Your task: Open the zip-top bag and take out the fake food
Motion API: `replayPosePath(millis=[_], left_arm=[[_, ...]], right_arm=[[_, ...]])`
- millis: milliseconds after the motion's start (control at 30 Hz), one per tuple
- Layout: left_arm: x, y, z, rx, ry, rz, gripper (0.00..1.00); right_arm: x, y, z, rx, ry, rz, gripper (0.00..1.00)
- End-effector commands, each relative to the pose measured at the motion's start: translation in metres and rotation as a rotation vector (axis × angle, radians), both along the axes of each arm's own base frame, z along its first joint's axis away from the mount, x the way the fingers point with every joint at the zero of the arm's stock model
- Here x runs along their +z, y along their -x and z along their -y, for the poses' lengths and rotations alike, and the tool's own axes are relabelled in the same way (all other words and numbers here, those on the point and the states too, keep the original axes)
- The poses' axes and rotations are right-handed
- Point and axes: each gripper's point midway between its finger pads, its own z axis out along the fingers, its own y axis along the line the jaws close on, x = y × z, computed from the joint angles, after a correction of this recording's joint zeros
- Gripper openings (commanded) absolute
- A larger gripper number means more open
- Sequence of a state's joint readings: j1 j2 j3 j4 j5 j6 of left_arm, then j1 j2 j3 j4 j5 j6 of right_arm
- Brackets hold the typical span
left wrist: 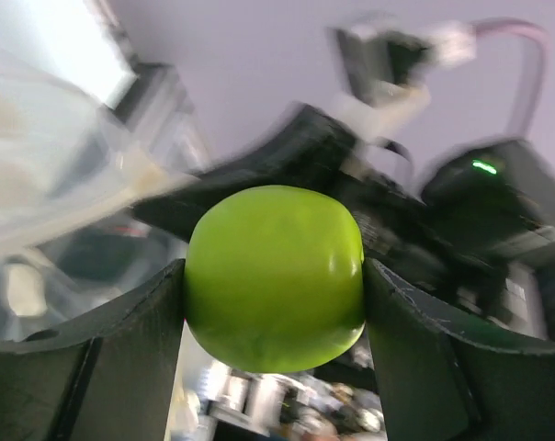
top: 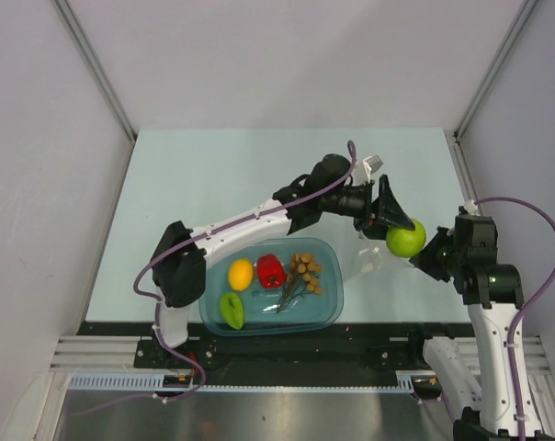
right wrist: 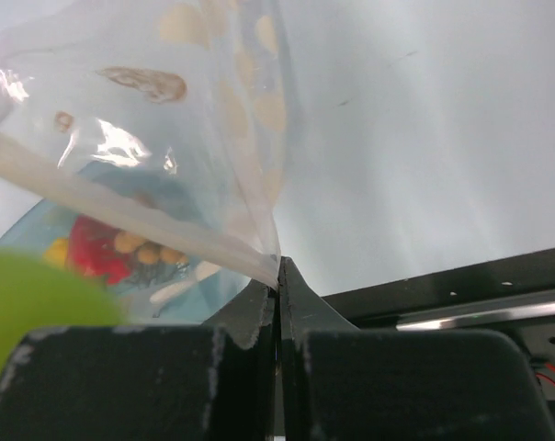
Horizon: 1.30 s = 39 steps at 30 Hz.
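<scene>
My left gripper (top: pixel 399 233) reaches out to the right and is shut on a round green fruit (top: pixel 407 240), one piece of the fake food, held above the table. In the left wrist view the fruit (left wrist: pixel 274 276) fills the gap between both fingers. The clear zip-top bag (top: pixel 369 262) with white dots hangs just left of my right gripper (top: pixel 423 259). In the right wrist view that gripper (right wrist: pixel 279 273) is shut on the bag's (right wrist: pixel 167 138) edge. More fake food lies in the teal tub (top: pixel 328 308): a yellow fruit (top: pixel 241 274), a red piece (top: pixel 271 270), a green piece (top: pixel 231 310) and a bunch of brown balls (top: pixel 305 271).
The teal tub stands near the table's front edge, between the two arm bases. Grey walls close in the pale table (top: pixel 213 184) on three sides. A black rail (top: pixel 369 333) runs along the front.
</scene>
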State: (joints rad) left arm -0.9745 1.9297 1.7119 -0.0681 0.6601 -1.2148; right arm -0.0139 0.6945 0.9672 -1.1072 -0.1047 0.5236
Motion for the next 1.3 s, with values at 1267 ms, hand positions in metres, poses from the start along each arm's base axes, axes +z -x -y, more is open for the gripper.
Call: replayPosePath(millis=[1267], left_arm=[[0.006, 0.015, -0.113, -0.022, -0.222, 0.676, 0.00]], right_arm=[[0.052, -0.052, 0.038, -0.045, 0.204, 0.005, 0.00]])
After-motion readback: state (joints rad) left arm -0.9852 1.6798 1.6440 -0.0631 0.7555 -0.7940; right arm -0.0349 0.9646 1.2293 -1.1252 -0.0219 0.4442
